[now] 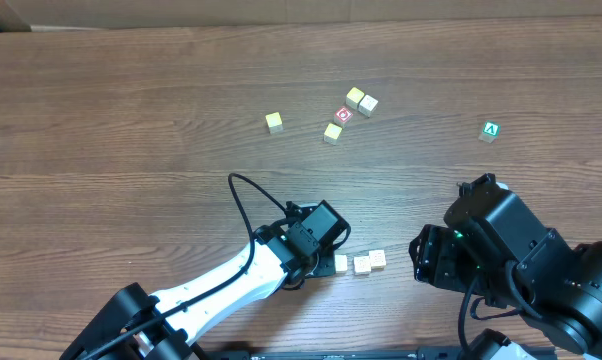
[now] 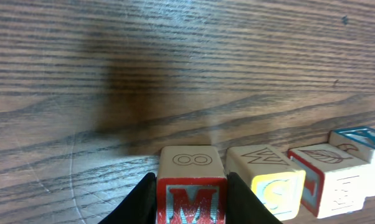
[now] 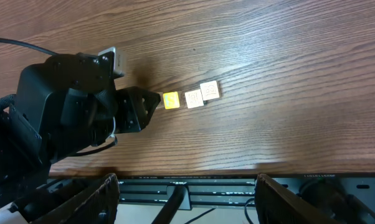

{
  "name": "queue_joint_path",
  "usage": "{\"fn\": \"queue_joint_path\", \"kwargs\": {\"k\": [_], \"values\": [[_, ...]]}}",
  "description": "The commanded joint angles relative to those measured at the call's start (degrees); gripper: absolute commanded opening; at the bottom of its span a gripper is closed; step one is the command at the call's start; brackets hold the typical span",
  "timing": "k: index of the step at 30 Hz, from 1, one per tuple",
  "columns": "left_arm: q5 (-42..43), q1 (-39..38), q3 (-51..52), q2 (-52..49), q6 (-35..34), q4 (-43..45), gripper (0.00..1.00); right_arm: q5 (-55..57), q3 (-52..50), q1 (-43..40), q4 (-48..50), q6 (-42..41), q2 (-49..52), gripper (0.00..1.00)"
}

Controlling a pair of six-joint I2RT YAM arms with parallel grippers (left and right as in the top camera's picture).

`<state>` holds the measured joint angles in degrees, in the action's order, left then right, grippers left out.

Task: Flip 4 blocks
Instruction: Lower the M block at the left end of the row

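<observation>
Overhead view: wooden table, then white left arm and black right arm.

Wrist views: the right gripper has its jaws wide apart and holds nothing, with the block row well ahead of it. The left gripper has its fingers close against both sides of the red "M" block. Pinching or only flanking: cannot tell.

In a row just right of that claw: yellow-faced block, leaf-print block, blue-topped block.

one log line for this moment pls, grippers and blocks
left gripper: straddling red M block, grip unclear | right gripper: open, empty | four blocks: side by side in row
</observation>
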<state>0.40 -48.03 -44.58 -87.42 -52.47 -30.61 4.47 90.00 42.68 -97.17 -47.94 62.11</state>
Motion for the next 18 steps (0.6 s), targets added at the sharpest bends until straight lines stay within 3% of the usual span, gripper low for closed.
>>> {"fn": "queue_joint_path", "kwargs": {"k": [1, 8, 18], "values": [[-0.59, -0.48, 0.83, -0.35, -0.46, 0.13, 0.27, -0.07, 0.07, -0.33, 0.11, 0.42, -0.24, 0.71], [-0.57, -0.5, 0.83, -0.35, -0.46, 1.16, 0.29, -0.04, 0.07, -0.33, 0.13, 0.42, -0.24, 0.71], [0.33, -0.5, 0.83, -0.35, -0.39, 2.67, 0.38, -0.07, 0.07, -0.33, 0.13, 1.49, -0.24, 0.71]]}}
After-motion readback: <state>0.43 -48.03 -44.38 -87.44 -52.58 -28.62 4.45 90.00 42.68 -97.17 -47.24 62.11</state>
